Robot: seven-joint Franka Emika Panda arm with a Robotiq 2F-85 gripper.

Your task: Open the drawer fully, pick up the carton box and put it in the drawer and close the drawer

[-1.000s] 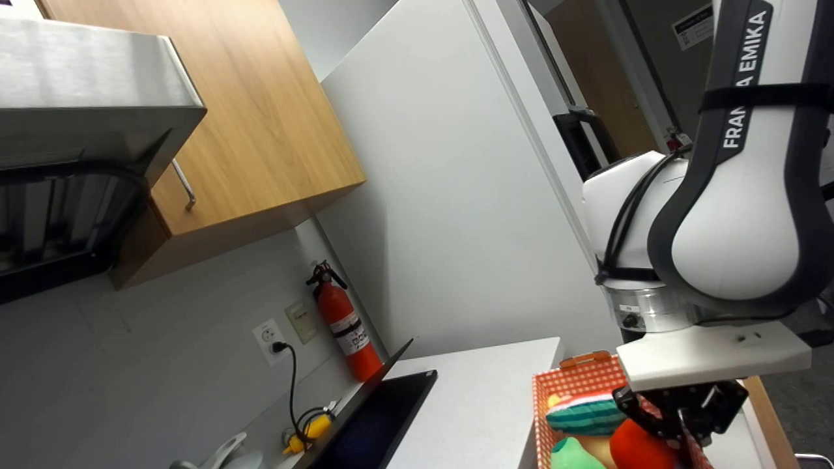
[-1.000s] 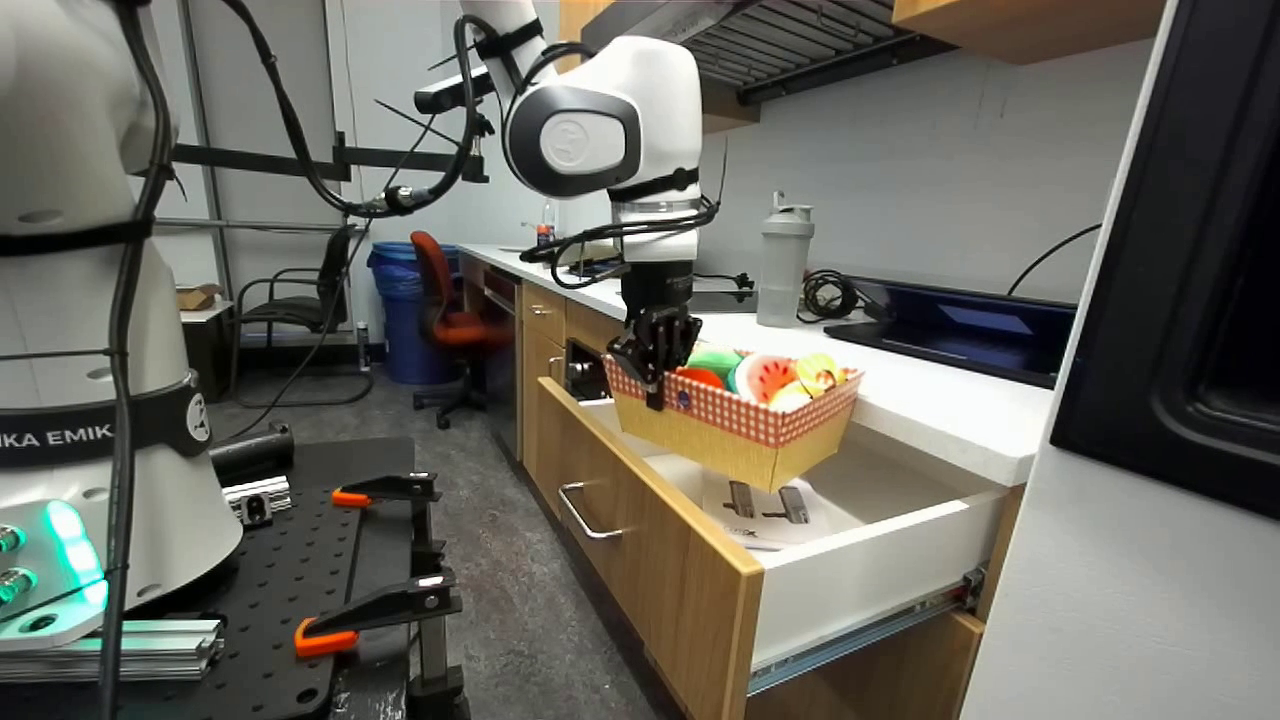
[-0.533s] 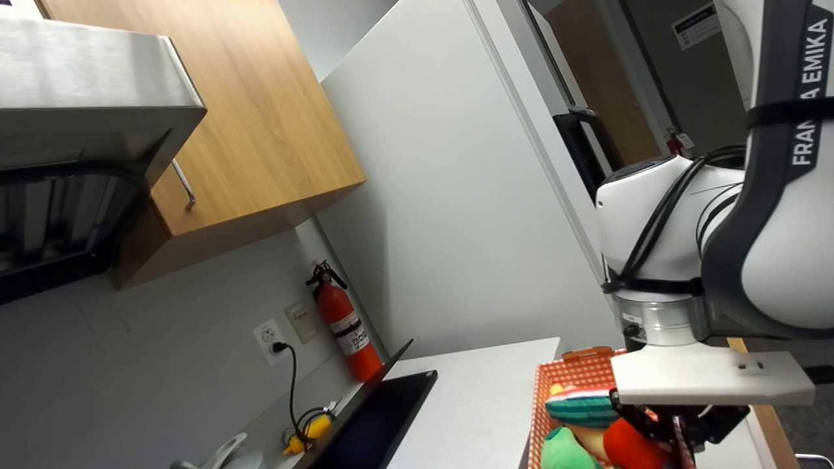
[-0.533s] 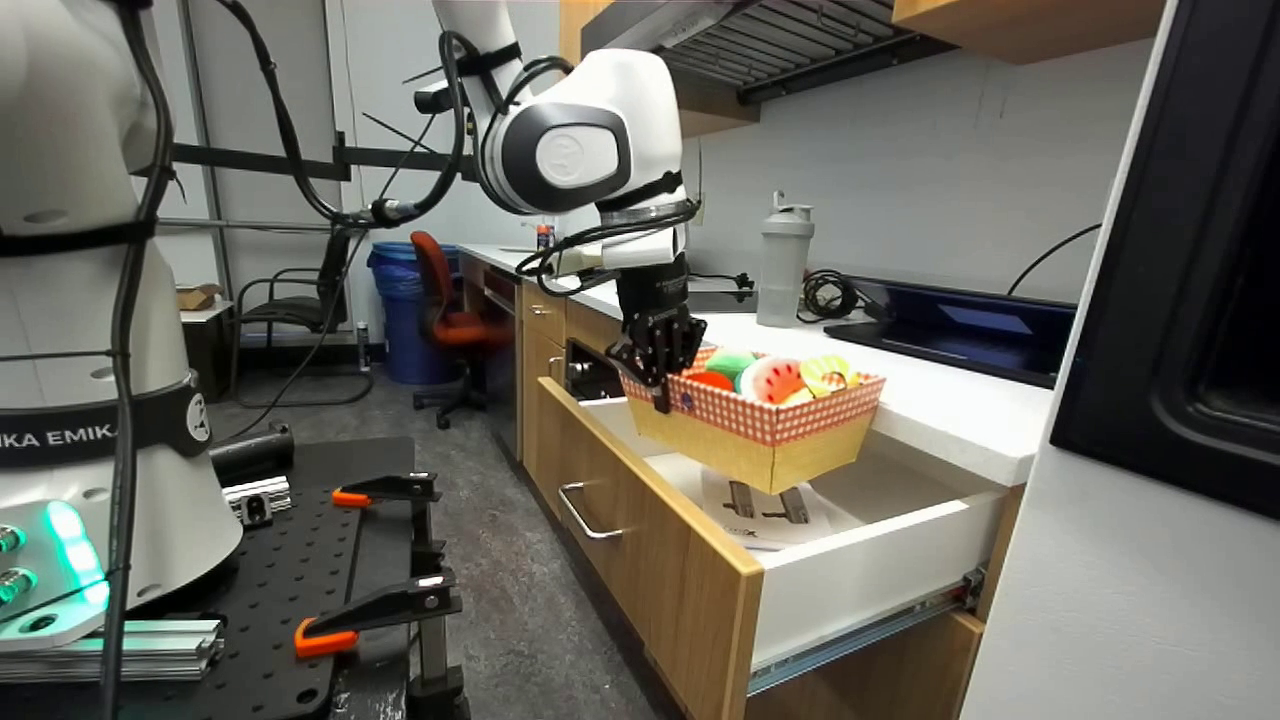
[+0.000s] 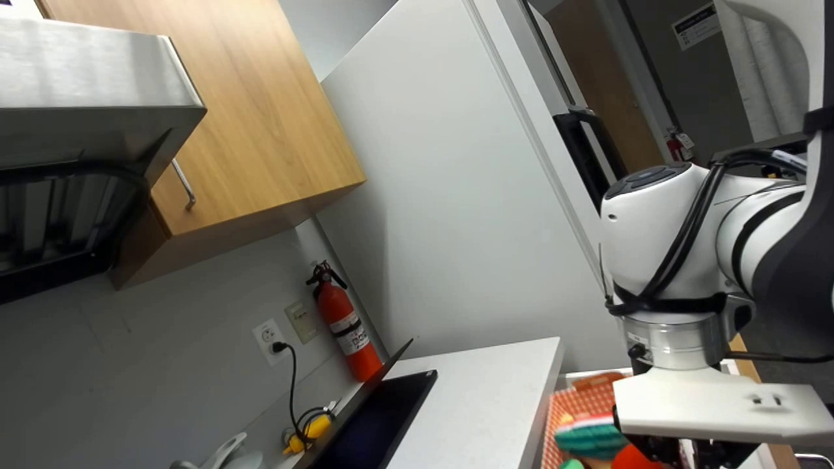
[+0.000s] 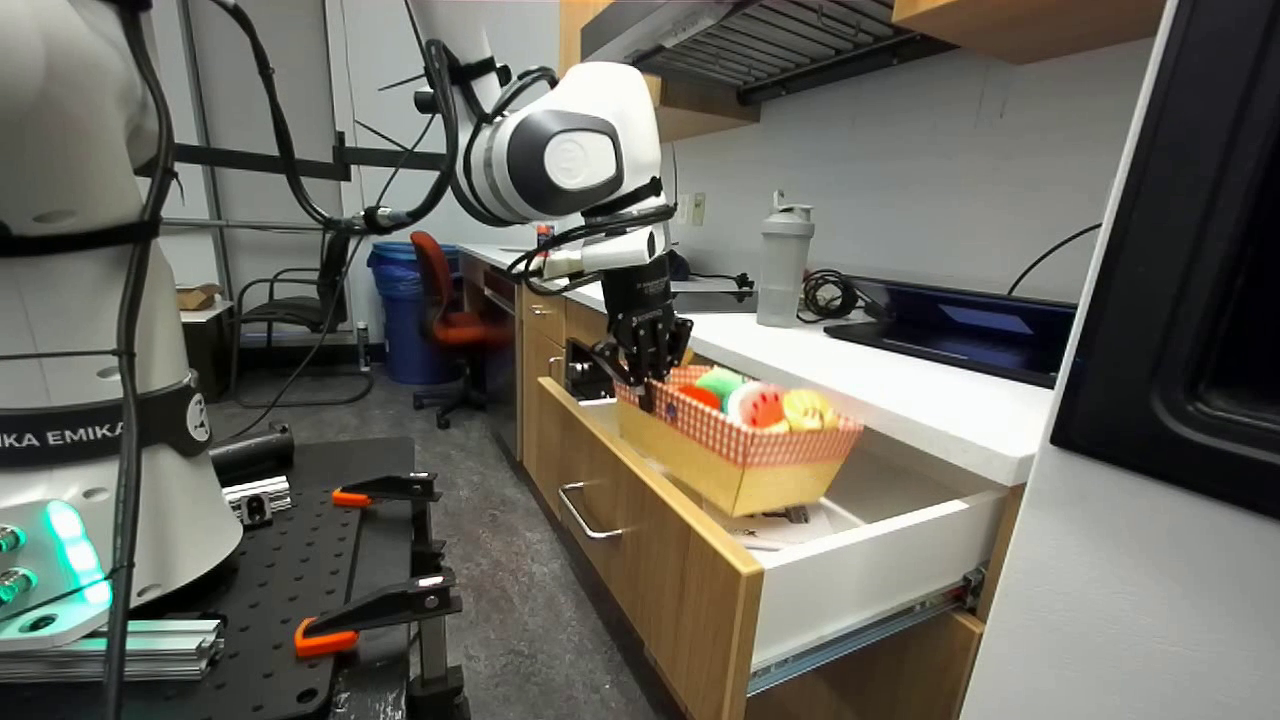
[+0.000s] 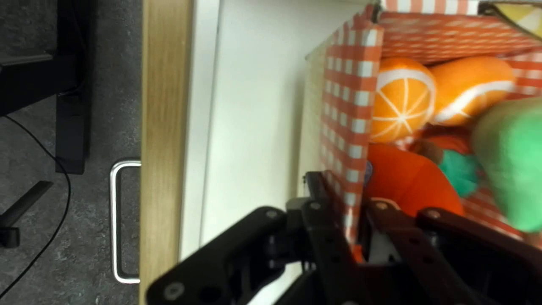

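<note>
Since the earlier frames, the carton box (image 6: 720, 450) has come down with the gripper (image 7: 351, 203) and tipped, its right end dropping most. Near left, an exterior view shows two orange-tipped clamps (image 6: 385, 610). Beyond, the drawer (image 6: 870, 580) stands pulled out, with the carton box over it; contact with the drawer bottom cannot be determined. Only the wrist view resolves the grip: the gripper is opening around the checkered left wall of the carton box, one finger outside, one inside. Two orange citrus pieces (image 7: 402, 101) inside the carton box appear there alone. Far side: a shaker bottle (image 6: 785, 260) stands on the white counter (image 6: 900, 390). Farther back, a red fire extinguisher (image 5: 348, 326) shows in an exterior view only.
</note>
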